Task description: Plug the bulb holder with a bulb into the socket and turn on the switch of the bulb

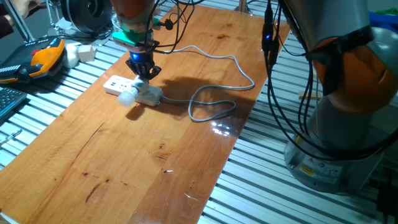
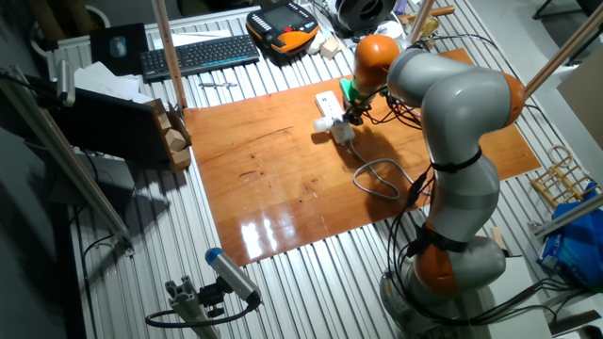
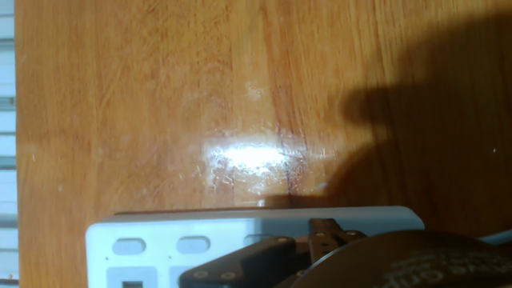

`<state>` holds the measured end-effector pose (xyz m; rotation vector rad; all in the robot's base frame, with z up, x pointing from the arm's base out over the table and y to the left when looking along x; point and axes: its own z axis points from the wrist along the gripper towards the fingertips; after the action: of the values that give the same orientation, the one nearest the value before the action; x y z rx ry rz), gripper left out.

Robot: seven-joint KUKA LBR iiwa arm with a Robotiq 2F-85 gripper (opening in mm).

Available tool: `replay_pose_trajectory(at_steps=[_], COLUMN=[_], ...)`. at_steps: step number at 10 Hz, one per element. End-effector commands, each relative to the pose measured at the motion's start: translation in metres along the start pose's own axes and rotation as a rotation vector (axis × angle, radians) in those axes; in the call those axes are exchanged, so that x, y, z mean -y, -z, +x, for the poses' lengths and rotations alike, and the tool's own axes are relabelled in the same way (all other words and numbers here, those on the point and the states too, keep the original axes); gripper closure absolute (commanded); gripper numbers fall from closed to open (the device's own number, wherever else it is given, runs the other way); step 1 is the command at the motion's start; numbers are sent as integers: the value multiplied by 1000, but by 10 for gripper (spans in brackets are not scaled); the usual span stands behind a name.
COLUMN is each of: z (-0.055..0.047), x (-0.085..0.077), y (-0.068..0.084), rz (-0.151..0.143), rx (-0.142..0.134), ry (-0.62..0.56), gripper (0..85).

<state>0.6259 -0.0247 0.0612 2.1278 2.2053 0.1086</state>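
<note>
In the upper left of one fixed view, the socket point(image 1: 127, 87) lies on the wooden surface point(image 1: 143, 155), its grey cable point(image 1: 214, 106) looping rightward. The bulb holder point(image 1: 149, 94) sits plugged into the strip, the bulb point(image 1: 127, 98) jutting toward lower left. The hand point(image 1: 142, 70) hovers just above; its fingers are shut.

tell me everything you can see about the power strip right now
The power strip is a long, flat white rectangular block, plastic by its look, lying flat on the wooden table. The hand view shows rounded oval switch buttons along its top. A grey cable leaves one end and loops across the wood. A white bulb on its boxy holder sits at that end, with the gripper directly over the strip.
</note>
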Motion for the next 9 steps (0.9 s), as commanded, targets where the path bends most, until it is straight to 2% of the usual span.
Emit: replay_pose_trajectory(at_steps=[1, 9], z=[0, 1], x=[0, 2], y=[0, -3], rz=[0, 6], rx=[-2, -2], ry=[3, -2], gripper=[850, 850])
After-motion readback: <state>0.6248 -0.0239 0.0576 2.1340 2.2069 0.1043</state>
